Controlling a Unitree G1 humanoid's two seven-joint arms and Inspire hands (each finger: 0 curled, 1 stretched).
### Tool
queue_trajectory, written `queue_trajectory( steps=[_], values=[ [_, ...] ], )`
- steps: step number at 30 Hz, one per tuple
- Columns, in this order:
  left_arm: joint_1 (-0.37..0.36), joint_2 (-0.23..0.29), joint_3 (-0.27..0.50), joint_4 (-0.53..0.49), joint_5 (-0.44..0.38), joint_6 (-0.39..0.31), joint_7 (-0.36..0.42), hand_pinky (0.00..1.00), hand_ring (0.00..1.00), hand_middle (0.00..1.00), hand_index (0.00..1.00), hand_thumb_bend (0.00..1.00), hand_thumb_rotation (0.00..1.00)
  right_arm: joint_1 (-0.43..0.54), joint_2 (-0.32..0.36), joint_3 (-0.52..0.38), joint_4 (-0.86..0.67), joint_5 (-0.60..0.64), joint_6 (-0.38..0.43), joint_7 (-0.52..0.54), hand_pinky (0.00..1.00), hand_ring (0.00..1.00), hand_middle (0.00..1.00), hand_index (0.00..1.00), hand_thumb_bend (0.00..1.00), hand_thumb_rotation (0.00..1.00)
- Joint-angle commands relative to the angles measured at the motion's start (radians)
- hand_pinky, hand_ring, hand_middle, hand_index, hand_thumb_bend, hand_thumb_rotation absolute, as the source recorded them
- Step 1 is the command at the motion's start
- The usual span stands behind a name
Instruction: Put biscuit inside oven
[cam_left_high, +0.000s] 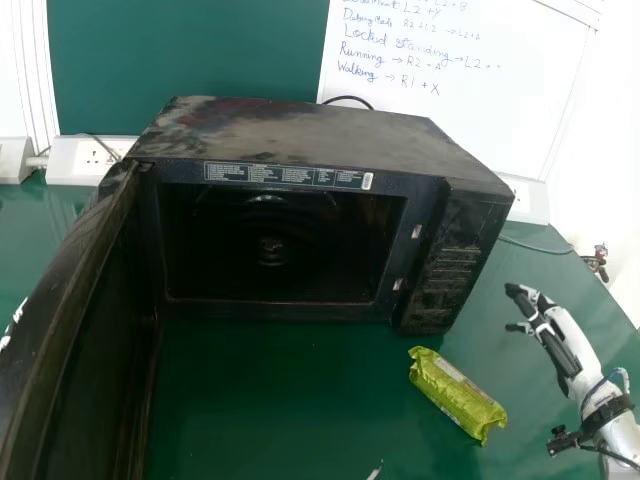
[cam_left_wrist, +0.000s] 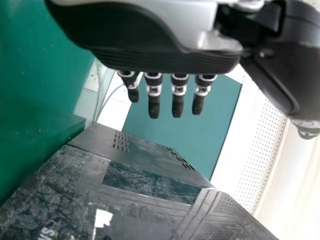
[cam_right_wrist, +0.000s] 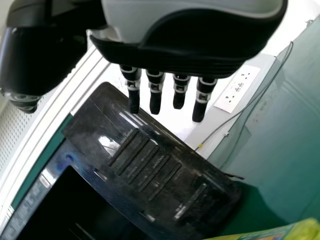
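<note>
Oven door (cam_left_high: 95, 340) partly beyond head view's edge, biscuit packet (cam_right_wrist: 299, 232) partly beyond right wrist view's

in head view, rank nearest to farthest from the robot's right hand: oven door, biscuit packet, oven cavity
Nearest to the right hand first:
1. Biscuit packet, right of centre, outside the oven
2. Oven cavity, near the middle
3. Oven door, far left, open

The oven (cam_left_high: 300, 135) looks metallic, smudged, mostly matt; at its five o'clock, the packet (cam_left_high: 455, 395) has crinkled, glossy wrap (foil or plastic, hard to tell); the table (cam_left_high: 270, 400) is smooth, faintly shiny.
</note>
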Motion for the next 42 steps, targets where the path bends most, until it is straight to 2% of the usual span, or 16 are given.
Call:
queue_trajectory(
  steps=[1, 4, 7, 11, 16, 19, 21, 25, 29, 35, 42],
  values=[
    [0.023, -0.015, -0.003, 0.008, 0.001, -0.003, 0.002, 0.89, 0.94, 0.98, 0.98, 1.0, 0.59, 0.007, -0.021, 0.008, -0.008, 0.016, 0.018, 0.029, 0.75, 0.94, 0.98, 0.94, 0.96, 0.46],
    [0.025, -0.016, -0.003, 0.008, -0.001, -0.002, 0.001, 0.89, 0.94, 0.98, 0.98, 1.0, 0.59, 0.015, -0.04, 0.018, -0.007, -0.011, -0.001, 0.04, 0.81, 0.96, 0.98, 0.94, 0.98, 0.47],
    [0.026, -0.016, -0.003, 0.008, 0.001, -0.004, 0.002, 0.89, 0.94, 0.98, 0.98, 1.0, 0.6, 0.015, -0.056, 0.031, 0.0, -0.034, -0.033, 0.052, 0.87, 0.96, 0.97, 0.95, 0.96, 0.46],
    [0.028, -0.018, -0.005, 0.006, -0.002, -0.001, 0.0, 0.89, 0.94, 0.98, 0.98, 1.0, 0.59, 0.02, -0.083, 0.054, 0.002, -0.085, -0.056, 0.051, 0.88, 0.96, 0.97, 0.94, 0.92, 0.47],
    [0.031, -0.022, -0.008, 0.0, 0.005, -0.008, 0.006, 0.89, 0.94, 0.98, 0.98, 1.0, 0.59, 0.033, -0.11, 0.076, 0.0, -0.165, -0.098, 0.021, 0.83, 0.9, 0.92, 0.92, 0.93, 0.47],
    [0.031, -0.021, -0.008, 0.003, 0.003, -0.007, 0.001, 0.89, 0.95, 0.99, 0.98, 1.0, 0.59, 0.041, -0.12, 0.09, -0.004, -0.198, -0.128, 0.018, 0.81, 0.89, 0.92, 0.92, 0.93, 0.49],
    [0.031, -0.022, -0.008, 0.004, 0.002, -0.007, 0.0, 0.9, 0.95, 0.99, 0.98, 1.0, 0.59, 0.045, -0.128, 0.103, -0.013, -0.214, -0.116, 0.025, 0.81, 0.9, 0.93, 0.92, 0.94, 0.51],
    [0.035, -0.025, -0.008, 0.002, 0.005, -0.011, 0.004, 0.89, 0.94, 0.99, 0.98, 1.0, 0.59, 0.034, -0.124, 0.13, 0.034, -0.215, -0.163, 0.031, 0.78, 0.87, 0.91, 0.9, 0.95, 0.46],
    [0.04, -0.028, -0.009, -0.005, 0.0, -0.008, 0.002, 0.89, 0.94, 0.98, 0.98, 1.0, 0.59, 0.035, -0.13, 0.158, 0.062, -0.23, -0.179, 0.035, 0.82, 0.88, 0.91, 0.91, 0.97, 0.47],
    [0.041, -0.028, -0.009, -0.004, -0.002, -0.012, -0.006, 0.89, 0.95, 0.99, 0.98, 1.0, 0.59, 0.028, -0.128, 0.19, 0.107, -0.256, -0.221, 0.021, 0.83, 0.88, 0.91, 0.9, 0.99, 0.46],
    [0.048, -0.03, -0.012, -0.017, 0.003, -0.008, 0.005, 0.89, 0.95, 0.99, 0.99, 1.0, 0.59, 0.012, -0.133, 0.212, 0.134, -0.26, -0.233, 0.026, 0.85, 0.91, 0.93, 0.9, 0.99, 0.43]
  ],
)
